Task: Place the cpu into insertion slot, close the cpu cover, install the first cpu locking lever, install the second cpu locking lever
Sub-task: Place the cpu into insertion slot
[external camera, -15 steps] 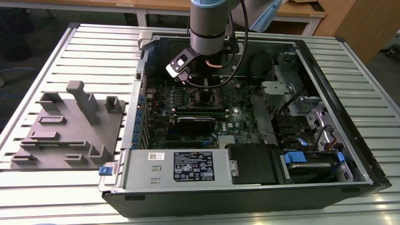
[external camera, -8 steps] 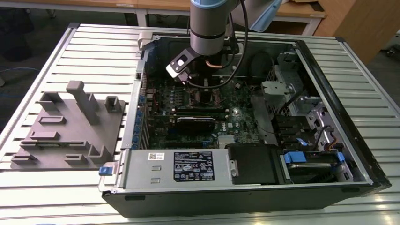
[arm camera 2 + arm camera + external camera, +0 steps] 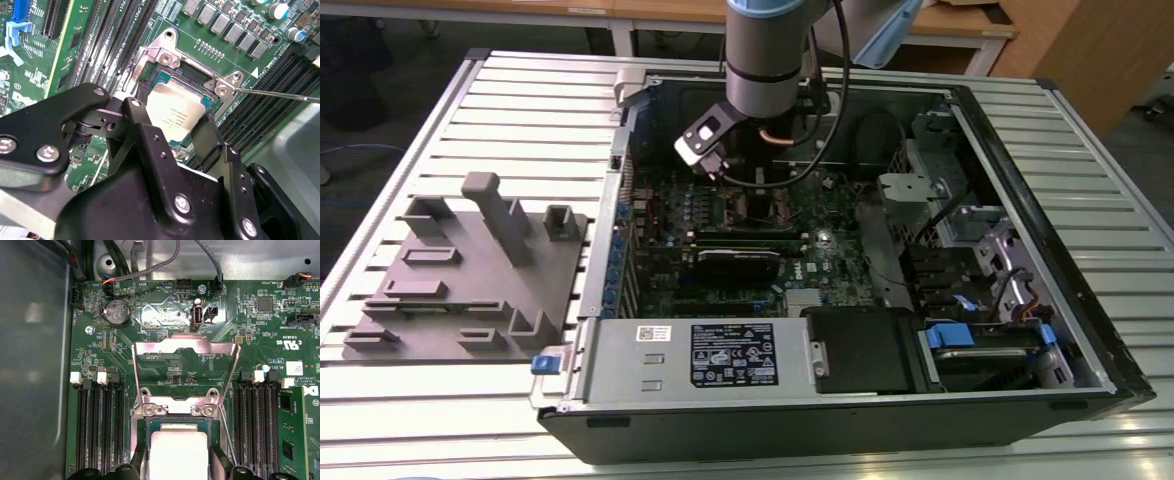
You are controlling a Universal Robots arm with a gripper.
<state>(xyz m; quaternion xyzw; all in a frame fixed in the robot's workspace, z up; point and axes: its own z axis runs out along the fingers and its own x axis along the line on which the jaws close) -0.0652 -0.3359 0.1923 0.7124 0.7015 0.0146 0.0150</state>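
Observation:
The cpu (image 3: 175,112), a flat square chip with a silvery top, sits at the insertion slot (image 3: 192,75) on the green motherboard; whether it is fully seated cannot be told. My gripper (image 3: 172,125) reaches down into the open computer case (image 3: 1041,150), and its black fingers (image 3: 137,117) stand open at two opposite sides of the chip. In the first wrist view the cpu (image 3: 179,455) shows between the same fingers (image 3: 140,462). The cpu cover (image 3: 182,346) stands open, swung back on its hinge. A thin locking lever (image 3: 280,94) sticks out beside the socket, unlatched.
Long black memory slots (image 3: 95,425) flank the socket on both sides. A black card (image 3: 740,265) and the power supply (image 3: 707,355) lie nearer the case front. Drive bays (image 3: 961,230) are at the exterior view's right, a grey fixture (image 3: 467,270) at its left.

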